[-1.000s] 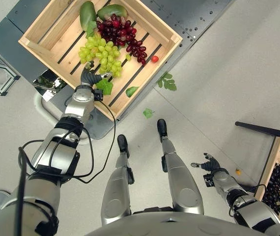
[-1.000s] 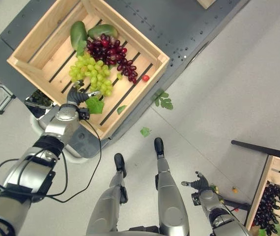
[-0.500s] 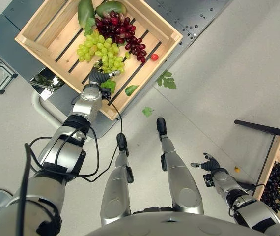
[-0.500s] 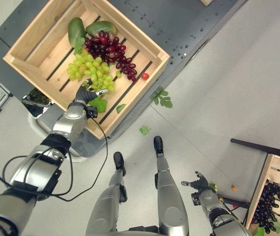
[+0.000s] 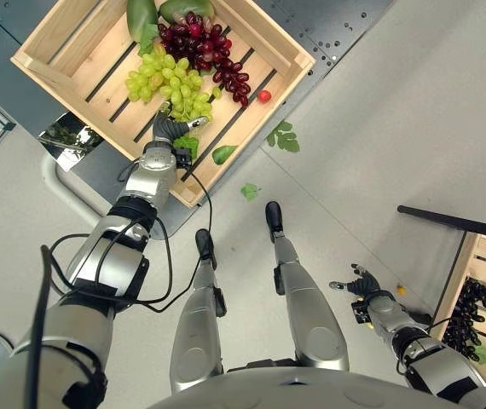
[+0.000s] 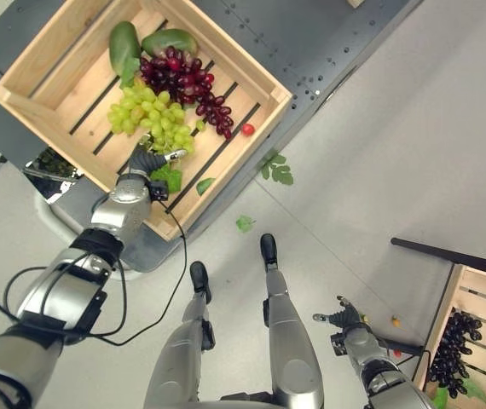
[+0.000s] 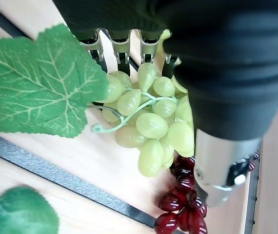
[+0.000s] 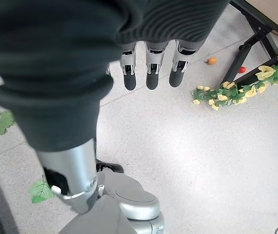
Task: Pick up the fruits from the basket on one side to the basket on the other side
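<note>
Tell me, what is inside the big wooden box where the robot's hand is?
The wooden box holds green grapes, dark red grapes, two green mangoes, a small red fruit and loose leaves. The left hand covers some green grapes.

The crate (image 5: 284, 56) walls ring the green grapes (image 5: 168, 80); red grapes (image 5: 209, 47) and mangoes (image 5: 141, 15) crowd their far side, a leaf (image 7: 39, 83) the near side. Above stays open.

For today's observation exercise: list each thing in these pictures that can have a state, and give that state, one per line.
left hand: open, fingers reaching over the green grapes
green grapes: lying in the crate, not lifted
red grapes: lying in the crate
wooden crate: holding fruit
right hand: open, idle over the floor
</note>
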You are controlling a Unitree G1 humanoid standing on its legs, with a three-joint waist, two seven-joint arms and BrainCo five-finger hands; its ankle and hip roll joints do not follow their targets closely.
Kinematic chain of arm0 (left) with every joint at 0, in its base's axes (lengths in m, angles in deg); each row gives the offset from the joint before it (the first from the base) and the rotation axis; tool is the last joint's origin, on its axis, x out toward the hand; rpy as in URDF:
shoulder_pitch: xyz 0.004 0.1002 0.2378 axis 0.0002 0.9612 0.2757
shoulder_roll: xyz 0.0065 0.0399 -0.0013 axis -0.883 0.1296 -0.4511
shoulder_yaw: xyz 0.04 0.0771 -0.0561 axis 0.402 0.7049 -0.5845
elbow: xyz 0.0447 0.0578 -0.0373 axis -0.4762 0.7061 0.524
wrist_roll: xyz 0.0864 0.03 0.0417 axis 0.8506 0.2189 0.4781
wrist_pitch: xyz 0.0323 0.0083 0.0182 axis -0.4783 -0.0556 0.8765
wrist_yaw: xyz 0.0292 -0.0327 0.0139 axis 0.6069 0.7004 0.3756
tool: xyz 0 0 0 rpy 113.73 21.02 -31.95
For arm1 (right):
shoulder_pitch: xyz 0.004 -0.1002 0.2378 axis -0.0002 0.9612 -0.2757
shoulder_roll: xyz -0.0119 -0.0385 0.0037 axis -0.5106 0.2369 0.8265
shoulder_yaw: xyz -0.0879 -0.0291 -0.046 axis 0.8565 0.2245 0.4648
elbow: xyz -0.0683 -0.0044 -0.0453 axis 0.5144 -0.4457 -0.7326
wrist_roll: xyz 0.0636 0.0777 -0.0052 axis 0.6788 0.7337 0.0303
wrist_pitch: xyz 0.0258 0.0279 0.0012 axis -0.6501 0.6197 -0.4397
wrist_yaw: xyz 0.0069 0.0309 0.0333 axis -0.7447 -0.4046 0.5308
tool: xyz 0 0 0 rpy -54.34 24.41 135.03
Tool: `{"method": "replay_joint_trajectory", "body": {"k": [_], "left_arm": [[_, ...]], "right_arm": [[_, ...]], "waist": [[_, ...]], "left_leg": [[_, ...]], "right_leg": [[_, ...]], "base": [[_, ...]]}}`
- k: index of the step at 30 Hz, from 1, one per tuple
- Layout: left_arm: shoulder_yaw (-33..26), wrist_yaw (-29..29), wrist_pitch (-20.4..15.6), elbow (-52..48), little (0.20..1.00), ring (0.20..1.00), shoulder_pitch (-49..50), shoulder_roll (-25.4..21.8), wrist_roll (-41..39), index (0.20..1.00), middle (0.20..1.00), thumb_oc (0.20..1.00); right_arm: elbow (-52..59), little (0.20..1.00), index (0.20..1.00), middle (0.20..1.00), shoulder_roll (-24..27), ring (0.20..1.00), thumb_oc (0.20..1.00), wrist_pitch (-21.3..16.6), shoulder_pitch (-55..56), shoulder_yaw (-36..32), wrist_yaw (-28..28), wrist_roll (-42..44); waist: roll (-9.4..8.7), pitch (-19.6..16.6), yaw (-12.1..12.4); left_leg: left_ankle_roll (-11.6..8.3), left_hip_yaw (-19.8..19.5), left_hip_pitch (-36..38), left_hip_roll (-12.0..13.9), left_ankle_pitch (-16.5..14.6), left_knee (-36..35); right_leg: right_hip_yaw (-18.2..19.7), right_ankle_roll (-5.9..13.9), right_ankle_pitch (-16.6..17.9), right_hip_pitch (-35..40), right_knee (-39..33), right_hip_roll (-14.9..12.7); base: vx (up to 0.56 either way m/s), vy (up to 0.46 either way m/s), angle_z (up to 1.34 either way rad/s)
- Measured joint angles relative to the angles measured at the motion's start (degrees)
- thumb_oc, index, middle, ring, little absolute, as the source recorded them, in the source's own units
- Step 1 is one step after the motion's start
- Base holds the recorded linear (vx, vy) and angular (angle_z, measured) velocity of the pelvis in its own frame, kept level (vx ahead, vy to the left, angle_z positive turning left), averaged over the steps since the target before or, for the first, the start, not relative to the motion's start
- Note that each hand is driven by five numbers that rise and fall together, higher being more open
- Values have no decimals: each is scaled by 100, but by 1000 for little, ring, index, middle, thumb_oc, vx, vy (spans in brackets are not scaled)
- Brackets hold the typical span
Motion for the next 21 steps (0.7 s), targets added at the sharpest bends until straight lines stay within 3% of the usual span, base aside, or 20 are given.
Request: {"method": "replay_joint_trajectory", "body": {"k": [7, 21], "left_arm": [[-277, -78, -203, 45, 1000, 1000, 0, -1, -997, 1000, 1000, 1000], [-630, -106, -226, 120, 1000, 1000, -87, -44, -2137, 1000, 1000, 1000]], "right_arm": [[62, 1000, 1000, 1000, -8, 1000, 1000, -3, 0, 4, -22, 0], [132, 1000, 1000, 1000, -8, 1000, 1000, -1, 7, 2, -29, -2]], "waist": [[-64, -21, -69], [-74, -27, -121]], "left_leg": [[0, 60, -57, 0, 0, 0], [-1, 115, -51, 1, 1, 0]], "right_leg": [[46, 0, 16, -79, 0, 5], [113, -5, 44, -105, 0, 17]], "base": [[5, -5, -3], [7, -2, -2]]}}
